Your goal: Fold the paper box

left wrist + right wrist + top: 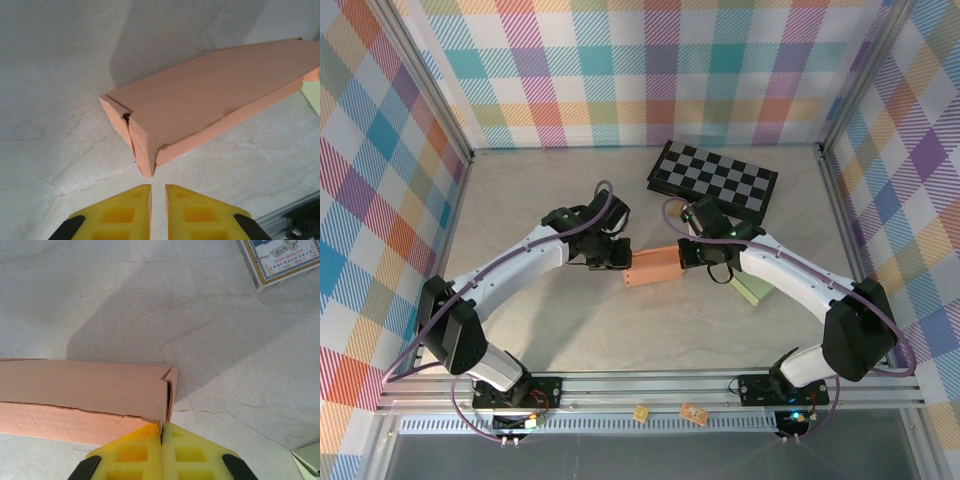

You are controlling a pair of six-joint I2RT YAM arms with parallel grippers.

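**A:** What is lying on the table (570, 330) right now?

**B:** Both arms are bowing in from the near edge and meeting head-on at its middle. A folded checkerboard (715, 180) is lying toward the far wall. It is well apart from the work, so it is not getting in the way.

**A:** And the paper box?

**B:** The salmon paper box (655, 267) is held up over the middle of the table, running left to right, squarely between the two grippers. Its top panel is lying closed, but a dark seam is gaping at each end. I judge the folding to be nearly done, with the end flaps wanting tucking.

**A:** Why an arm at each end?

**B:** One seems to be bracing while the other is working. The right gripper (161, 426) is sitting with its yellow fingers pinching the thin cardboard. Its tips are meeting the near corner of the box's right end, which looks like a hold to keep the box up.

**A:** The left one?

**B:** The left gripper (158, 187) is pointing at the split corner of the opposite end, just beside it. I cannot tell whether it is touching. Its fingers are all but closed, with a thin slit between them, and are gripping nothing. A narrow tip suits nudging a flap in.

**A:** Anything smaller?

**B:** A pale green pad (755, 290) is lying under the right forearm, near the box.
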